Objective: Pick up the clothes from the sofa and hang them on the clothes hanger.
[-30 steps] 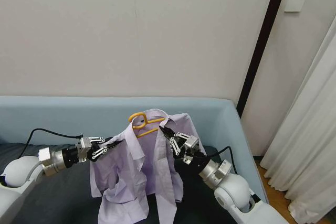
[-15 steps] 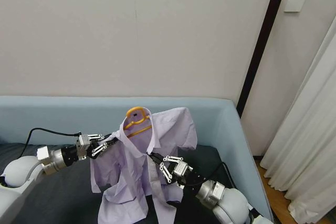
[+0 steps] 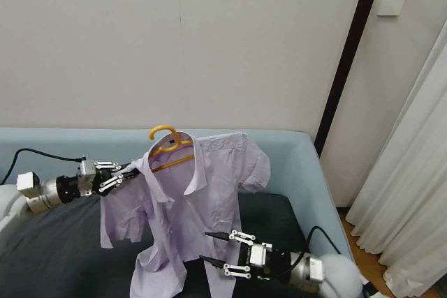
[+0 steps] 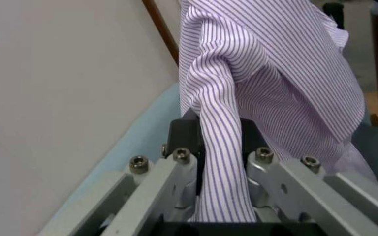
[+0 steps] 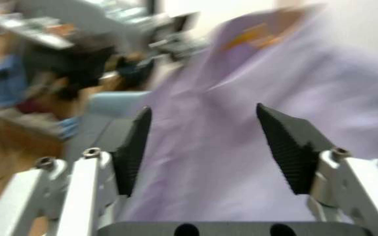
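Left tool (image 3: pixel 133 174) clamps the shirt (image 3: pixel 206 190) at its shoulder; right tool (image 3: pixel 205 247) gapes apart below. Held by one pinch, the shirt could slide off the hanger (image 3: pixel 165 146).

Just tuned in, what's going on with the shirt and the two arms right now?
The left gripper is shut on one shoulder of the striped lilac shirt, holding it up above the blue sofa. The yellow hanger sits inside the collar, its hook sticking out on top. The right gripper is open and holds nothing, low in front of the shirt's lower part. The shirt hangs open and unbuttoned.
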